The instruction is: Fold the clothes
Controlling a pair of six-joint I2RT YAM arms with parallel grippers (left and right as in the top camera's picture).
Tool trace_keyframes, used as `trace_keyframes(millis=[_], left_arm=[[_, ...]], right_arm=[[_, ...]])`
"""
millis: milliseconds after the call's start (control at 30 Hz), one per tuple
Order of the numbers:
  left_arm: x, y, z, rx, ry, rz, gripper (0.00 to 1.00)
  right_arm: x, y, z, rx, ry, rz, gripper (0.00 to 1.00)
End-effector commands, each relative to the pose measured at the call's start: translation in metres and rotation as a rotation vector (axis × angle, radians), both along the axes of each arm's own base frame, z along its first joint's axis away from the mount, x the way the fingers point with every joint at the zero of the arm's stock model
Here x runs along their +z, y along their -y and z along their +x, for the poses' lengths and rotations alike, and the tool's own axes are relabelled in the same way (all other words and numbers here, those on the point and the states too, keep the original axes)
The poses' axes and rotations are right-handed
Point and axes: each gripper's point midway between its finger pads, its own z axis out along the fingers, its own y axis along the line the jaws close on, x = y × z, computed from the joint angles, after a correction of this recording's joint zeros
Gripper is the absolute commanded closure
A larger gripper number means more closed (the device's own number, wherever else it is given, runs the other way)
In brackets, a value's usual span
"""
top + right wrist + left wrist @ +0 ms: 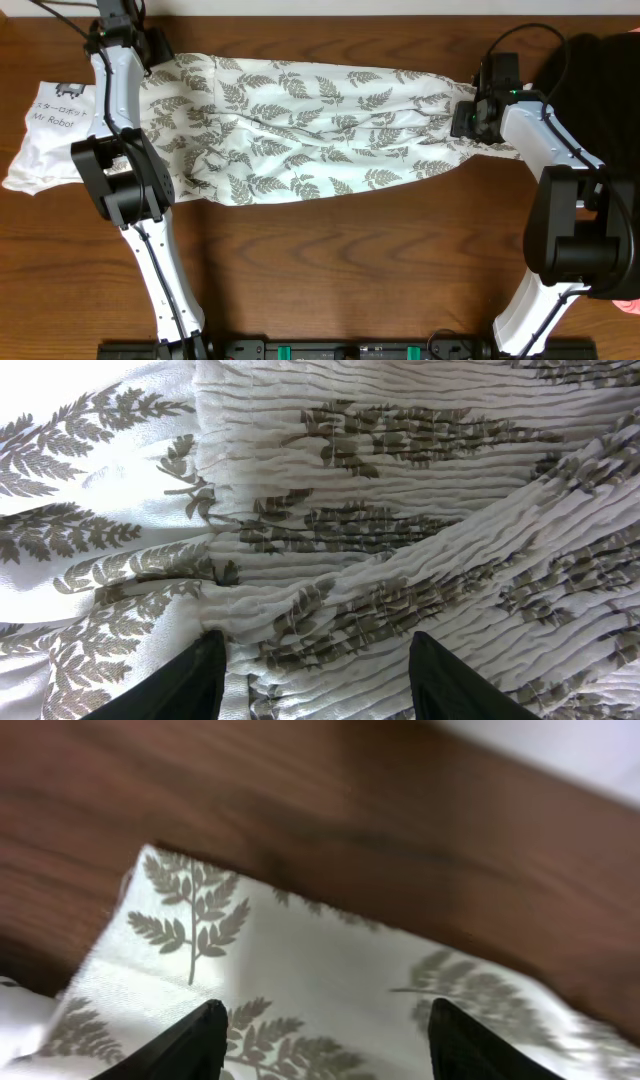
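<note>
The clothes point(300, 130), a long white garment printed with grey fern leaves, lie spread lengthwise across the brown table. My left gripper point(160, 50) hovers at the garment's far left corner. In the left wrist view its black fingers point(200, 1040) stand wide apart over the corner of the cloth point(300, 970), so the left gripper point(322, 1020) is open. My right gripper point(465, 118) is at the gathered right end. In the right wrist view it point(315, 650) is open over the ruched, pleated fabric point(400, 540), and nothing is pinched between its fingers.
A plain white shirt printed "Mr Robot" point(45, 130) lies at the left, partly under the fern garment and the left arm. A black garment point(600, 70) is heaped at the back right. A bit of pink point(630, 305) shows at the right edge. Bare wood point(350, 260) runs along the front.
</note>
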Motion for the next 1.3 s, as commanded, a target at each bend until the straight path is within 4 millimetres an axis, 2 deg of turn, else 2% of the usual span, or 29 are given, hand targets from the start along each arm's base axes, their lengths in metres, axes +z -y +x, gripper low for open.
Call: trace_keyframes(millis=[0, 267, 600, 633, 667, 700, 733, 800, 933, 967, 1033, 1167, 1267], left_arm=[[-0.014, -0.007, -0.001, -0.005, -0.025, 0.028, 0.35], [-0.049, -0.01, -0.006, -0.002, -0.08, 0.016, 0.32], [-0.074, -0.011, -0.013, -0.014, -0.133, 0.028, 0.32], [-0.076, -0.011, -0.013, -0.015, -0.137, 0.027, 0.34], [-0.078, -0.01, -0.014, -0.016, -0.143, 0.027, 0.42], [-0.079, -0.01, -0.015, -0.018, -0.148, 0.026, 0.56], [-0.08, -0.01, -0.016, -0.018, -0.15, 0.026, 0.61], [-0.08, -0.01, -0.016, -0.018, -0.153, 0.025, 0.7], [-0.079, -0.01, -0.016, -0.018, -0.152, 0.025, 0.81], [-0.079, -0.01, -0.016, -0.018, -0.153, 0.025, 0.88], [-0.079, -0.01, -0.017, -0.018, -0.154, 0.024, 0.94], [-0.077, -0.008, -0.017, -0.022, -0.156, 0.021, 0.94], [-0.066, -0.009, -0.015, -0.021, -0.137, 0.025, 0.94]], right_arm=[[-0.007, -0.003, -0.003, 0.013, -0.019, -0.005, 0.43], [-0.007, -0.003, -0.004, 0.013, -0.024, -0.005, 0.43], [-0.007, -0.003, -0.004, 0.013, -0.023, -0.005, 0.44], [-0.007, -0.003, -0.004, 0.013, -0.022, -0.005, 0.44], [-0.007, -0.003, -0.004, 0.013, -0.022, -0.005, 0.45], [-0.007, -0.003, -0.004, 0.013, -0.022, -0.005, 0.45], [-0.007, -0.003, -0.004, 0.013, -0.023, -0.005, 0.45], [-0.007, -0.003, -0.004, 0.013, -0.023, -0.005, 0.45], [-0.007, -0.003, -0.004, 0.013, -0.023, -0.005, 0.45], [-0.007, -0.003, -0.004, 0.013, -0.023, -0.005, 0.45], [-0.007, -0.003, -0.004, 0.013, -0.023, -0.006, 0.45], [-0.007, -0.003, -0.004, 0.012, -0.023, -0.005, 0.45], [-0.007, -0.003, -0.003, 0.013, -0.019, -0.005, 0.45]])
